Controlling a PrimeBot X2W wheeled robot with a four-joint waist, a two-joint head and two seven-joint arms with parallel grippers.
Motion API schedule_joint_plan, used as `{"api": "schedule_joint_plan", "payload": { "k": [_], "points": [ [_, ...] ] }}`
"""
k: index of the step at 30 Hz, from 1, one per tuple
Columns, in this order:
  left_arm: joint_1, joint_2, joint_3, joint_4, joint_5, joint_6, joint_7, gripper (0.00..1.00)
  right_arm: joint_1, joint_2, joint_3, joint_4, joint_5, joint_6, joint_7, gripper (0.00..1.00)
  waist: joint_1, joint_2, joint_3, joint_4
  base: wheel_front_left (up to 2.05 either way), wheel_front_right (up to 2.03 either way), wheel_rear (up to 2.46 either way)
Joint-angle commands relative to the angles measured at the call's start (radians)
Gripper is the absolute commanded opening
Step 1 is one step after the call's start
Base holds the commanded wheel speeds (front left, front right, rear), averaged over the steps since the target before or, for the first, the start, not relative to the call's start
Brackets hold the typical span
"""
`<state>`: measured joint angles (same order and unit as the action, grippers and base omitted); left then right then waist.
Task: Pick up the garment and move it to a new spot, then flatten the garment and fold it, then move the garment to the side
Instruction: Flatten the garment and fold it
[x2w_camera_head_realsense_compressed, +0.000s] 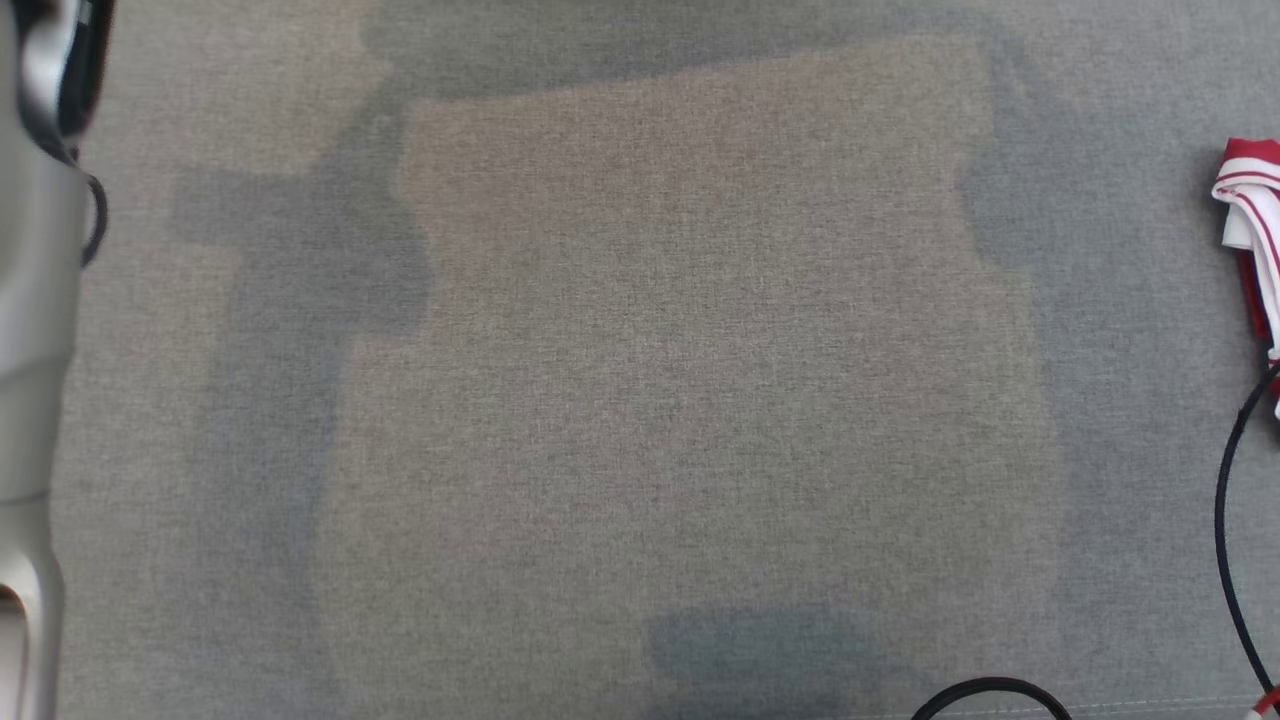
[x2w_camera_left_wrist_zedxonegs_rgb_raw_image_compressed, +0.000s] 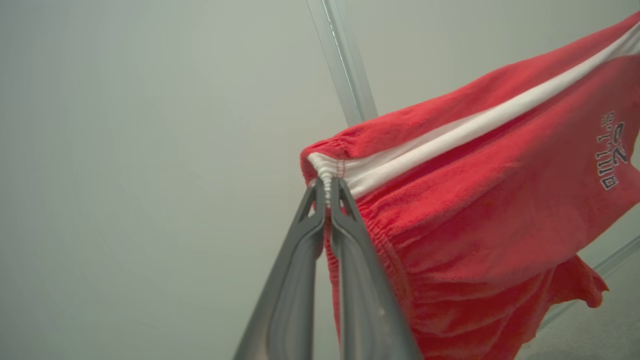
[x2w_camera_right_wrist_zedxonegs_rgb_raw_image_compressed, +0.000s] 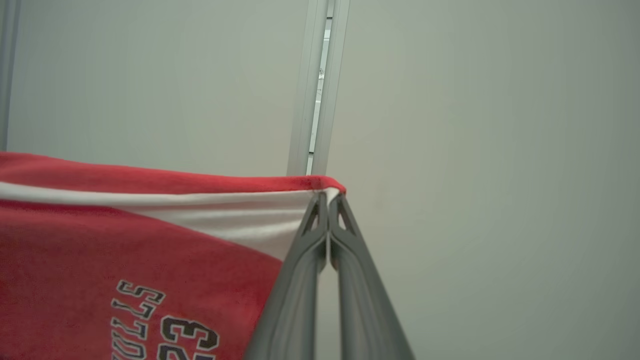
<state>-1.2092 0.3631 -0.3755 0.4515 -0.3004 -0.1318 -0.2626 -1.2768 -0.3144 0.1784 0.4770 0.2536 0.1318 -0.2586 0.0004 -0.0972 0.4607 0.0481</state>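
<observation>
The garment (x2w_camera_left_wrist_zedxonegs_rgb_raw_image_compressed: 475, 210) is a pair of red shorts with a white side stripe and dark lettering. It hangs in the air, stretched between both grippers, in front of a pale wall. In the left wrist view my left gripper (x2w_camera_left_wrist_zedxonegs_rgb_raw_image_compressed: 327, 186) is shut on the gathered white waistband corner. The right wrist view shows my right gripper (x2w_camera_right_wrist_zedxonegs_rgb_raw_image_compressed: 328, 200) shut on the opposite top corner of the garment (x2w_camera_right_wrist_zedxonegs_rgb_raw_image_compressed: 125, 240), where red hem meets white stripe. The cloth's lower edge hangs loose below. My pale left forearm (x2w_camera_head_realsense_compressed: 35, 300) rises along the head view's left edge.
The grey fabric work surface (x2w_camera_head_realsense_compressed: 640, 400) lies below with arm shadows across it. A bunched red-and-white cloth (x2w_camera_head_realsense_compressed: 1250, 220) shows at its right edge; whether it belongs to the held garment I cannot tell. A black cable (x2w_camera_head_realsense_compressed: 1225, 520) loops at the lower right. Aluminium posts (x2w_camera_left_wrist_zedxonegs_rgb_raw_image_compressed: 345, 65) stand behind.
</observation>
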Motion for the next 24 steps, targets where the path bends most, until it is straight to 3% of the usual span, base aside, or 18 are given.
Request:
{"api": "schedule_joint_plan", "payload": {
  "k": [1, 4, 8, 14, 21, 24],
  "points": [
    [0.073, -0.005, 0.000, -0.002, -0.009, 0.002, -0.001, 0.00, 0.073, 0.002, 0.000, -0.016, 0.005, -0.002, -0.005, 0.00, -0.0004, -0.0003, -0.004, -0.012, 0.00, 0.00, 0.00],
    [0.152, -0.023, 0.009, -0.006, -0.031, 0.001, -0.002, 0.00, 0.160, -0.004, 0.016, -0.031, 0.014, -0.002, -0.005, 0.00, -0.0004, -0.0003, -0.026, -0.010, 0.00, 0.00, 0.00],
    [0.386, -0.069, 0.023, 0.013, -0.074, 0.001, -0.002, 0.00, 0.395, 0.000, 0.045, -0.046, 0.058, -0.002, -0.006, 0.00, -0.0004, -0.0003, -0.068, -0.009, 0.00, 0.00, 0.00],
    [0.697, -0.123, -0.045, 0.030, -0.177, 0.001, -0.002, 0.00, 0.751, -0.022, 0.158, -0.003, 0.175, -0.002, -0.005, 0.00, -0.0004, -0.0003, -0.109, -0.006, 0.00, 0.00, 0.00],
    [0.942, -0.148, -0.084, 0.053, -0.160, 0.001, -0.002, 0.00, 0.987, -0.049, 0.282, 0.010, 0.248, -0.002, -0.005, 0.00, -0.0004, -0.0003, -0.198, -0.013, 0.00, 0.00, 0.00],
    [1.020, -0.159, -0.023, 0.037, -0.154, 0.001, -0.002, 0.00, 1.049, -0.064, 0.322, 0.015, 0.274, -0.002, -0.005, 0.00, -0.0004, -0.0003, -0.251, -0.014, 0.00, 0.00, 0.00]
  ]
}}
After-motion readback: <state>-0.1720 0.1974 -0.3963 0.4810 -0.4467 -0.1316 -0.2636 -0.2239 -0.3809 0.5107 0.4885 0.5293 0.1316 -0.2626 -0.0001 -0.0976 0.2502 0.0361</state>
